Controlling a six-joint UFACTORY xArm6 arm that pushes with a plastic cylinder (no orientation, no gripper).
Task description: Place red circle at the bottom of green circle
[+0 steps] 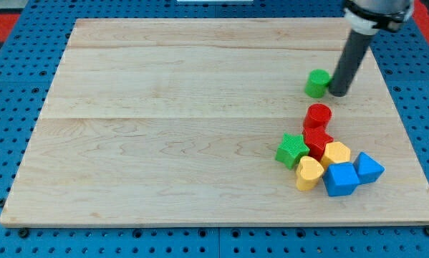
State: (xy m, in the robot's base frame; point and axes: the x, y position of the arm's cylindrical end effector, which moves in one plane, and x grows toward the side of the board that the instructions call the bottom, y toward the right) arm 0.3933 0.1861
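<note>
Jaws I have none: my arm ends in a straight dark rod, so nothing is gripped or held. At its lower end, my tip (pixel 338 92) rests on the wooden board (pixel 164 122) near the view's upper right, just to the right of the green circle (pixel 316 84), touching it or very nearly so; I cannot tell which.

Below the green circle, a little apart from it, stands the red circle (pixel 318 115). It sits at the top of a tight cluster of blocks. Directly under it is a second red block (pixel 316 141), whose shape I cannot make out. To the view's left of that lies a green star (pixel 292 150). To the right is a yellow block (pixel 336 153), and below it another yellow block (pixel 309 173) with a rounded top. At the cluster's lower right sit a blue cube (pixel 340 179) and a smaller blue block (pixel 369 168), touching each other.

Around the board runs a blue perforated surface (pixel 13 143). No brand, label or writing is legible anywhere.
</note>
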